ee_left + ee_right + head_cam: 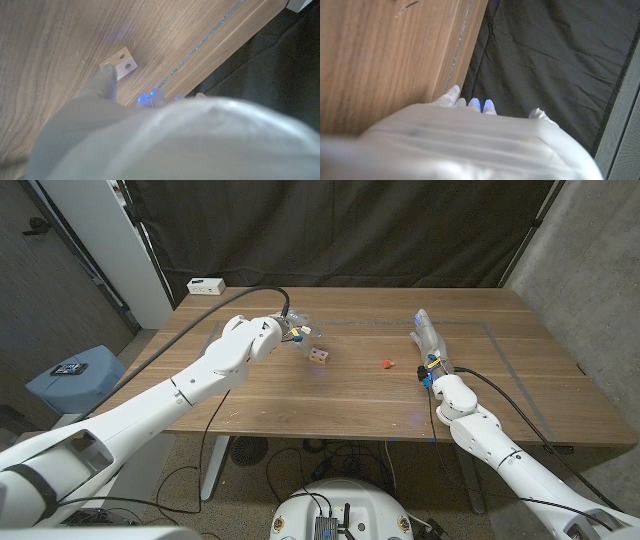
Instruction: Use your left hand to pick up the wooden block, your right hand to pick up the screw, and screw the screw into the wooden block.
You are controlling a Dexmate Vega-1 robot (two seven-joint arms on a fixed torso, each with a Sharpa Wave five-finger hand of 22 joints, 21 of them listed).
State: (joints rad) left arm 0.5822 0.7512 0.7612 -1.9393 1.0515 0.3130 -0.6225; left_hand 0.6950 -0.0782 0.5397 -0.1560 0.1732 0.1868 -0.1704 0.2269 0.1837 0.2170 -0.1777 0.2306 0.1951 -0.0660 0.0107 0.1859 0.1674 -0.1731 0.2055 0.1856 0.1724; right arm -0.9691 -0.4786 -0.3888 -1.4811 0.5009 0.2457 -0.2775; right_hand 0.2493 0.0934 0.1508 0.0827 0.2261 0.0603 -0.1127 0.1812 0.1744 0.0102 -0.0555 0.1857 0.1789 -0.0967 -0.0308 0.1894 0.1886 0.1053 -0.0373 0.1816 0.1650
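The small wooden block (320, 355) with two holes in its side sits on the table a little left of centre. My left hand (297, 332) hovers just behind and left of it. In the left wrist view one fingertip (107, 78) overlaps the edge of the block (120, 62) without touching it, while the other fingers stay apart from it. A small red screw (387, 364) lies on the wood to the right of the block. My right hand (428, 338) is further right of the screw, fingers stretched toward the far edge and holding nothing.
A white power strip (206, 285) lies at the table's far left corner. A thin pale line (480, 322) runs along the far and right sides of the tabletop. A dark curtain (360, 230) hangs behind the table.
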